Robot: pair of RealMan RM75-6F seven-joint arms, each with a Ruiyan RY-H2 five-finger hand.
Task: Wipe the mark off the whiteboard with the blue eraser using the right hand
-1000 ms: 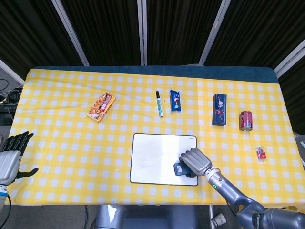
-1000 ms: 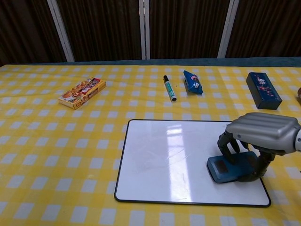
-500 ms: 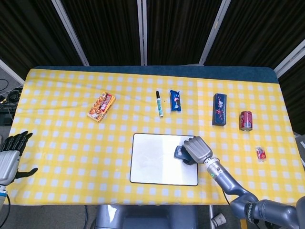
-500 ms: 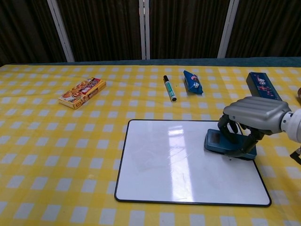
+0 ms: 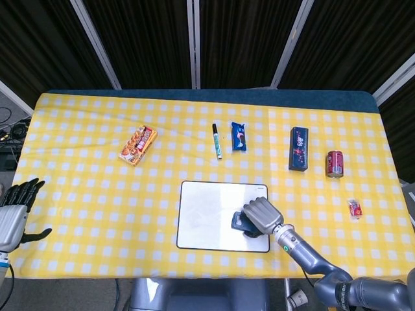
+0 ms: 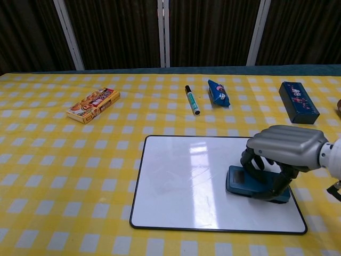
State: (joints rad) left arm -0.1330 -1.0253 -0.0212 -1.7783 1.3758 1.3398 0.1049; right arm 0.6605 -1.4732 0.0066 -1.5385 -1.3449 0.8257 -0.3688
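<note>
The white whiteboard (image 5: 207,214) (image 6: 181,181) with a black frame lies on the yellow checked cloth near the table's front. My right hand (image 5: 261,216) (image 6: 285,149) grips the blue eraser (image 5: 238,222) (image 6: 250,183) from above and presses it flat on the board's right half. Only faint grey smudges show on the board surface in the chest view. My left hand (image 5: 14,207) hangs at the table's far left edge, fingers apart, holding nothing.
Behind the board lie a marker pen (image 5: 216,140) (image 6: 192,100) and a blue snack packet (image 5: 239,137) (image 6: 218,92). A snack box (image 5: 138,144) (image 6: 93,104) sits at left. A dark blue box (image 5: 298,148) (image 6: 298,102), a red can (image 5: 334,164) and a small red item (image 5: 355,208) stand at right.
My right hand slid the eraser from the board's lower right toward its upper right, then back down and slightly left toward the middle. The left hand stayed still.
</note>
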